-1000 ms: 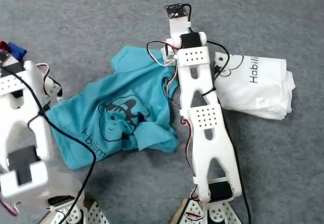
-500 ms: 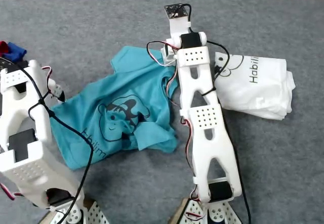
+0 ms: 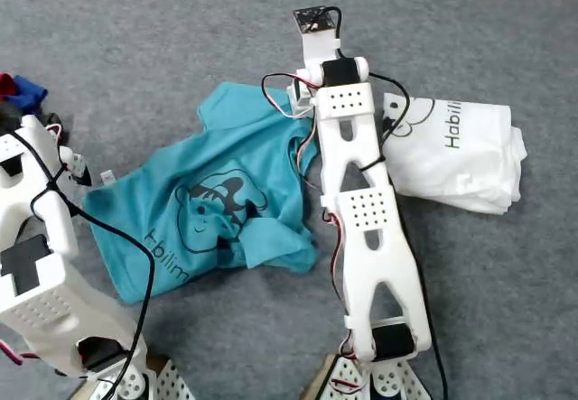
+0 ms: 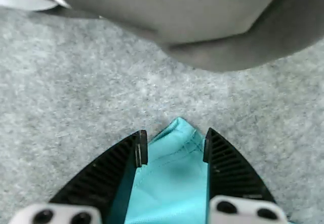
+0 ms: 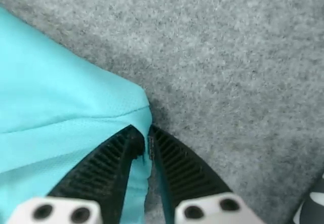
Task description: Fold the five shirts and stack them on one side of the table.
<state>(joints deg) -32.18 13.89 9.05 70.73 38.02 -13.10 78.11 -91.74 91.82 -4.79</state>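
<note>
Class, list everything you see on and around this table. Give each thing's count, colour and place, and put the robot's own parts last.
teal shirt: one, teal with a dark print, lying crumpled at the table's middle
white shirt pile: one folded pile, white, to the right of the teal shirt
cloth: count unclear, red and blue, at the left edge
table: one, grey
left hand: one, black, open around a corner of the teal shirt
right hand: one, black, shut on the teal shirt's edge

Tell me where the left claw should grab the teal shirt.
Probably grip the teal shirt at its left corner: it lies flat, pointing outward, nothing on it. Come down from the left side; the left claw straddles it, open.
</note>
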